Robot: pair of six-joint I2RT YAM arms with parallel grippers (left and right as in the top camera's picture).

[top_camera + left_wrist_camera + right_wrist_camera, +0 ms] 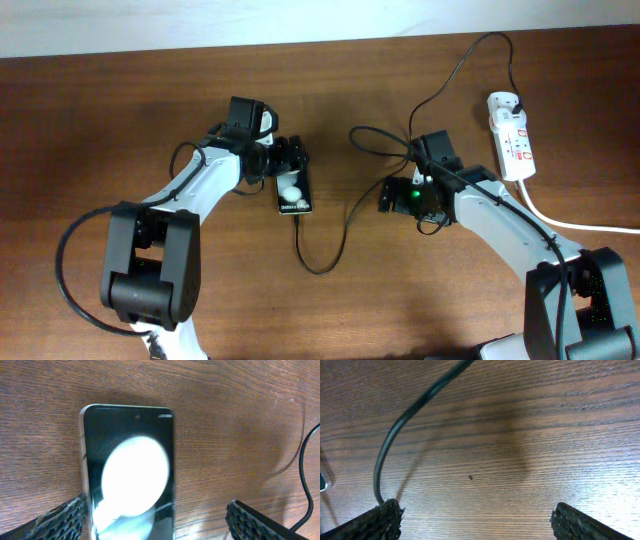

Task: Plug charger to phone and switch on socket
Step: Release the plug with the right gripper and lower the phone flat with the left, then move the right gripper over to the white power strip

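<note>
Phone (pixel 293 192): rigid black slab with a glossy face, two white round spots and small white lettering at its 6 o'clock end. It lies flat on the desk (pixel 100 120), just toward 9 o'clock of centre in the overhead view. Judged slippery and breakable, it is best steadied by its long edges. Left hand (pixel 160 521): ribbed black fingers (pixel 60 519) spread, straddling the phone's width, one by its edge and the other apart from it. Charger (pixel 340 235): thin black cable, light and limp. It meets the phone's 6 o'clock end, loops toward 6 o'clock, climbs toward 1 o'clock and drops to the socket (pixel 512 135). Whether the tip is seated in the phone cannot be told. The cable is likely to roll out of a loose pinch, so the firmest hold is judged to be the stiff part behind the connector. Right hand (pixel 475 522): fingers spread and pinching nothing, with the cable running beside one fingertip over bare wood. Socket: narrow white hard-plastic strip with a rounded end and red switch marks, near the 3 o'clock edge, its thick white cord (pixel 570 222) trailing toward 4 o'clock. It is probably light enough to skid under a sideways push, so the switch wants pressing straight down. Desk: brown wood grain, matte.
</note>
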